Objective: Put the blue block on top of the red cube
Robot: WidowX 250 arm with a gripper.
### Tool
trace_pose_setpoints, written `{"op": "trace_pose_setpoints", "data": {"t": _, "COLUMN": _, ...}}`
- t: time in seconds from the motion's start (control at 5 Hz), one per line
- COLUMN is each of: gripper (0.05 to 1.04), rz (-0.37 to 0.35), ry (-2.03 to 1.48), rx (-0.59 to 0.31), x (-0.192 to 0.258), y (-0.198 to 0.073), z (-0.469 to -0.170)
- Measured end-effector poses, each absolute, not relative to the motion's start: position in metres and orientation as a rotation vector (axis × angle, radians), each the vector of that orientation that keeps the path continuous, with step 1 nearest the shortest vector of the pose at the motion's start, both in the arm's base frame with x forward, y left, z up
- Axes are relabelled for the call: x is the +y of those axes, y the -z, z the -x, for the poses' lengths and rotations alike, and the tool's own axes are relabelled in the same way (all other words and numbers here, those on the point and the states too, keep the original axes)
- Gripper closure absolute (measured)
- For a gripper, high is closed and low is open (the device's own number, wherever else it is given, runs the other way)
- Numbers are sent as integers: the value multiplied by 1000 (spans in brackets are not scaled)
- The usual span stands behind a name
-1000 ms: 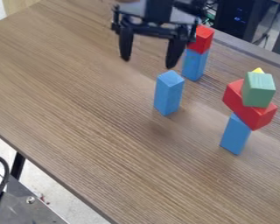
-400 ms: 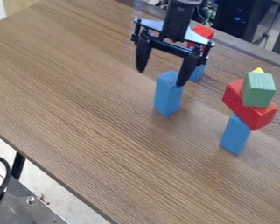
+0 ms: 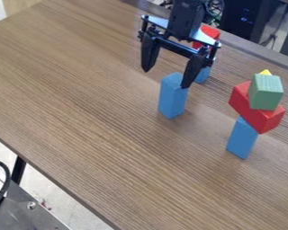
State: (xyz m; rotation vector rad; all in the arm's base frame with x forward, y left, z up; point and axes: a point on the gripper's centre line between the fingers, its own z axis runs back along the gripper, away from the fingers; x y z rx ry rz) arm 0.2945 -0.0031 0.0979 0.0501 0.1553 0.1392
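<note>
I've got my tool (image 3: 166,78) spread open, upper centre, presumably to straddle the upright blue block (image 3: 172,99); red cube (image 3: 212,32) behind, upper right, likely target.

Single fixed view from above, slanting down across the wooden table (image 3: 104,130), at middling range.

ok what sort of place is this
Probably a robotics lab or test area: a black robot gripper hangs over a wooden table, with stacked toy blocks and dark, computer-like equipment behind.
</note>
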Motion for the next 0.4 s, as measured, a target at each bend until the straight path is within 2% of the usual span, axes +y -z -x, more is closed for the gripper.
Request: {"op": "trace_pose_setpoints", "data": {"t": 0.4, "gripper": 84, "rz": -24, "ry": 60, "rx": 114, "x": 1, "y": -94, "z": -301}}
